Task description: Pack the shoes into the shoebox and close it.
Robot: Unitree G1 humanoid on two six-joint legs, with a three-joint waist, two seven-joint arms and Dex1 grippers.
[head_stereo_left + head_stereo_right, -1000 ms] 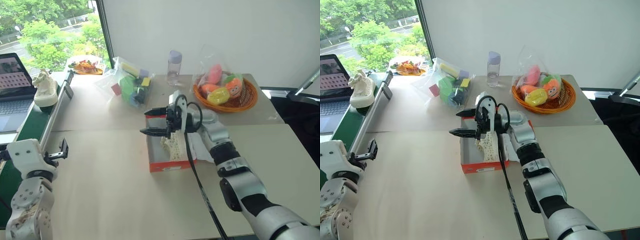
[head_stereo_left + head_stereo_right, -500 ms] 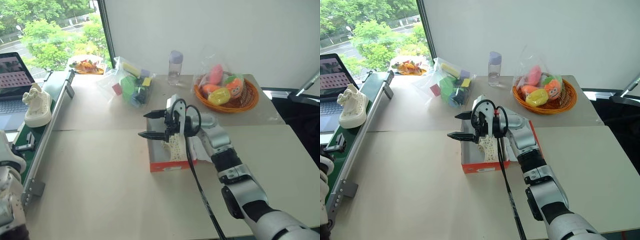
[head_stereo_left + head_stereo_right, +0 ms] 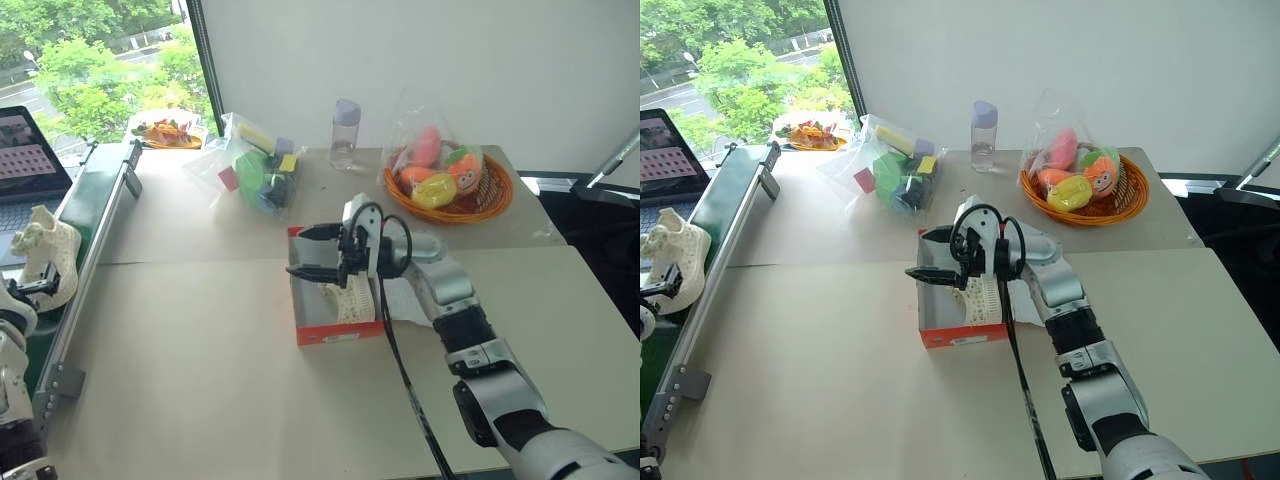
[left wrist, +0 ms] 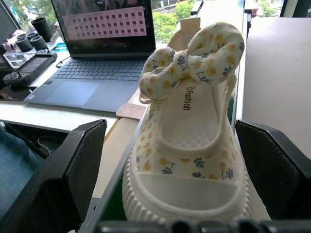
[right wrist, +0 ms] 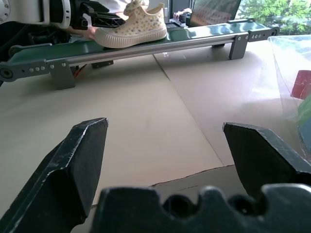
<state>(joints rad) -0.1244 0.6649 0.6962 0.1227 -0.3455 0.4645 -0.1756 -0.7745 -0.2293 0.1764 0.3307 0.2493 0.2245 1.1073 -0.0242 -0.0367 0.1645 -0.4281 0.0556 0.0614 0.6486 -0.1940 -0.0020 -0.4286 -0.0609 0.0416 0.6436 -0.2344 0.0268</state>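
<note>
The red-orange shoebox (image 3: 322, 329) lies open mid-table, and one cream shoe (image 3: 351, 296) stands inside it. Just above the box's left end hovers my right gripper (image 3: 316, 253), pointing left, open and empty. The other shoe (image 3: 44, 249), with a bow on top, rests on the green belt at the far left. My left gripper (image 4: 170, 127) is open around that shoe (image 4: 189, 145), its fingers (image 4: 63, 174) standing apart from the shoe's sides. In the right wrist view, the right gripper (image 5: 165, 128) faces the belt, where the shoe (image 5: 133, 22) sits.
A green conveyor belt (image 3: 100, 190) runs along the table's left side, with a laptop (image 3: 25, 150) beyond it. At the back stand a bag of coloured blocks (image 3: 260, 170), a bottle (image 3: 345, 130), an orange basket of toys (image 3: 450, 185) and a snack plate (image 3: 165, 130).
The shoe on the belt has travelled toward the near end. My left arm has swung out to the left, so the shoe now sits between its fingers. The right gripper has stayed put.
</note>
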